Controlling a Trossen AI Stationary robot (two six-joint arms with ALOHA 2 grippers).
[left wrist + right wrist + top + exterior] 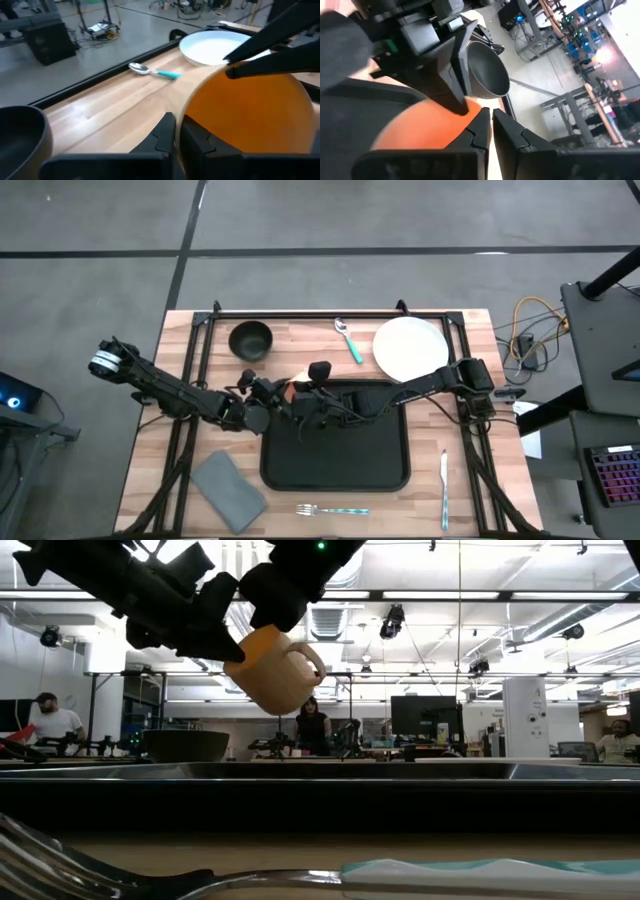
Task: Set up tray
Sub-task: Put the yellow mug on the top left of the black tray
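Across the middle of the wooden table [150, 430] lies the tray [335, 470], a big black rectangle with a raised rim and nothing resting on its floor. Both arms meet just above its far-left corner, where the left gripper [268, 392] and the right gripper [308, 402] are each pinched shut on the rim of an orange mug [275, 670] — one from either side. The low view shows the mug hanging tilted in the air, handle outward, clear of the tray.

By my reading this is a handover of the mug, or a shared carry, with the mug not yet set down. The next move calls for one gripper to let go before the other lowers the mug upright onto the tray.

Around the tray wait the white plate [410, 348], the grey napkin [230, 490], the dark bowl [250, 340], the knife [444, 485], the fork [332, 509] and the spoon [348, 338].

From above, the mug is almost wholly hidden under the two grippers; the left wrist view shows its wide open mouth and much of its orange inside, but I cannot tell how deep either grip sits.
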